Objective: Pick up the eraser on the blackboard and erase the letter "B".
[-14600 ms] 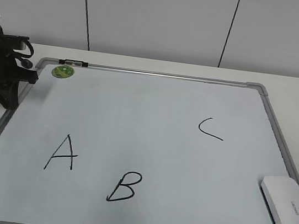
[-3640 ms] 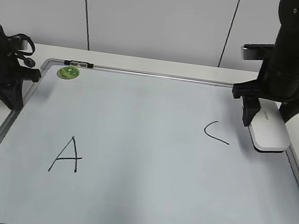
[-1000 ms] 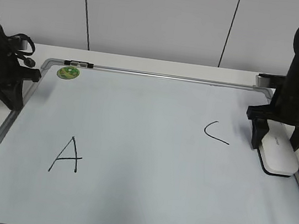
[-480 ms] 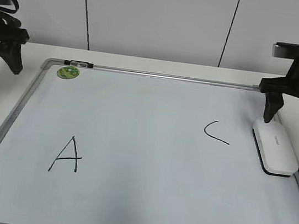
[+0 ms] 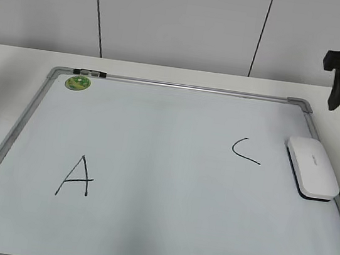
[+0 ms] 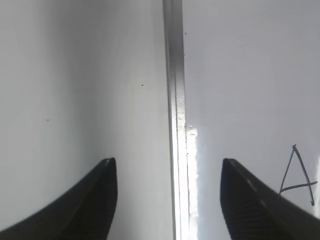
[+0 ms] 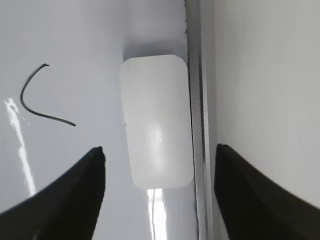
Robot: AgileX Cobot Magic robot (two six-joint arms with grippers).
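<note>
Two letters are all you have on the blackboard now: an "A" and a "C", with no letter "B" anywhere in view, so I judge the erasing done. Your right gripper hangs spread wide and empty, high above the board. Directly below it, between the two fingers in its wrist view, the eraser lies flat on the board, its long side just beside the metal frame, felt side down. The "C" sits on the inner side of that gripper, near the eraser but apart from it.

What could bite you here: drop back down onto the eraser and slide it inward, and you would smear the "C", since it is the nearest mark. Come down off-centre toward the frame and a finger could land on the rail instead of clearing the block.

Your left gripper is also wide apart and carrying nothing, straddling the board's left frame rail, with the "A" off to its inner side. A round green magnet sits at the far corner, well apart from either arm. Nothing lies between your grippers and the board.
</note>
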